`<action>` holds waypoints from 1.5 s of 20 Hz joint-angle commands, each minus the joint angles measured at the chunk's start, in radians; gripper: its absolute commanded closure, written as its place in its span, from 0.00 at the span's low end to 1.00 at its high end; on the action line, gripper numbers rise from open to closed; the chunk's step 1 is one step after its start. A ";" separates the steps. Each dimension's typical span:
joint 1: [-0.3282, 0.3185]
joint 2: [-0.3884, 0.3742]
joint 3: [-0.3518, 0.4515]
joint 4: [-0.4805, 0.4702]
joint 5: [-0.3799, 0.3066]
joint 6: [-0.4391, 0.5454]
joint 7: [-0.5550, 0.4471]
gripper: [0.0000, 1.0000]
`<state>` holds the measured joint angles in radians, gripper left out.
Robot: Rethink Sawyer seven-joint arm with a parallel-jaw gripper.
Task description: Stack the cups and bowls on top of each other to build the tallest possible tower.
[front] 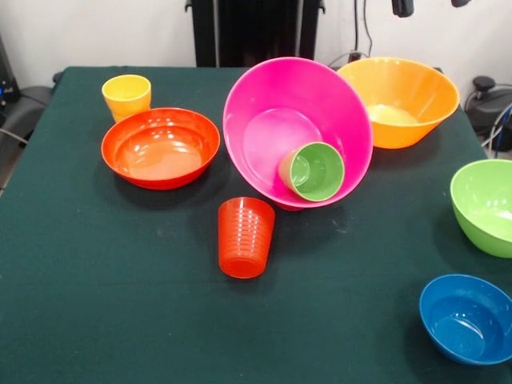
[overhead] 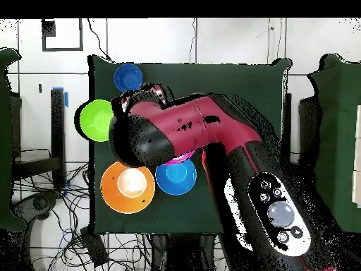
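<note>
1. At the left of the front view a yellow cup (front: 126, 95) stands upright on the dark green worktop (front: 96, 304), just behind the wide red-orange bowl (front: 160, 147), which sits mouth up.
2. Nearer the camera and toward the middle, the ribbed orange-red cup (front: 246, 237) sits alone, just in front of the pink bowl.
3. In the middle the large pink bowl (front: 272, 104) is tipped steeply, its mouth facing the camera, with the light green cup (front: 313, 170) lying on its side against its lower inner wall, mouth also toward the camera. That is all there is of the tower; nothing is properly stacked yet.
4. Behind and right of it the yellow-orange bowl (front: 400, 100) sits upright, close beside the pink rim.
5. At the right edge sit the lime green bowl (front: 485, 206) and, in front of it, a blue bowl (front: 467, 318), both mouth up.
6. The end effector can barely be made out: the front view shows only its fingertips at the top edge, toward the right, and overhead the arm (overhead: 190, 130) covers the middle of the worktop. It is open.
7. Judging by the overhead view, the arm's head hangs near the lime green and blue bowls, so those look nearest to reach.
</note>
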<state>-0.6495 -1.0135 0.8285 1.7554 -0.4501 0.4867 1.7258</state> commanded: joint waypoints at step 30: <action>-0.093 0.117 0.017 0.057 -0.004 0.054 -0.071 0.00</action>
<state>-0.7353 -0.9680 0.8274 1.7393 -0.4493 0.4867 1.7258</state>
